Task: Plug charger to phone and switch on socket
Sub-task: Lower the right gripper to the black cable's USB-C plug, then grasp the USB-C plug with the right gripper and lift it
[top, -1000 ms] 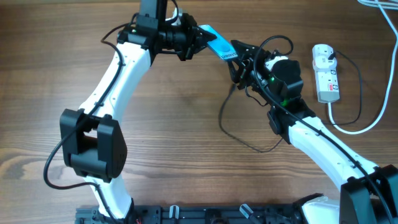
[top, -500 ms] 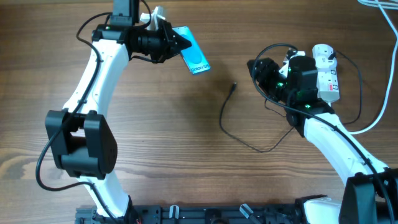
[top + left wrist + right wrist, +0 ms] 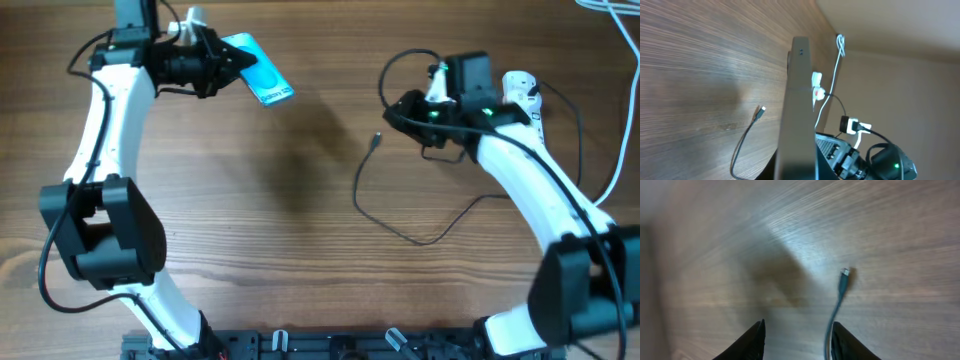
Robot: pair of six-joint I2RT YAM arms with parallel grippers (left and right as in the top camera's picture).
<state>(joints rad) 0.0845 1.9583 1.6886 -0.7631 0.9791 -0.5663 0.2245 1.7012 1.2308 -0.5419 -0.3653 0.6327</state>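
Observation:
My left gripper (image 3: 230, 68) is shut on the phone (image 3: 260, 80) and holds it tilted in the air at the back left, turquoise screen up. In the left wrist view the phone (image 3: 797, 110) shows edge-on. The charger cable (image 3: 400, 228) lies on the table, and its connector plug (image 3: 376, 141) lies free. My right gripper (image 3: 393, 112) is open and empty well above the plug. In the right wrist view the plug (image 3: 844, 275) lies ahead of the open jaws (image 3: 797, 340), with the cable beside the right finger. The socket (image 3: 518, 84) is partly hidden behind my right arm.
A thicker white cable (image 3: 600, 195) loops at the right edge of the wooden table (image 3: 280, 220). The left wrist view shows the socket (image 3: 816, 86), a white cable (image 3: 832, 75) and my right arm (image 3: 865, 160). A black rail (image 3: 320, 345) runs along the front edge.
My left arm has carried the phone away to the left. My right gripper drew back from the phone, then turned over the plug, which now lies free on the table.

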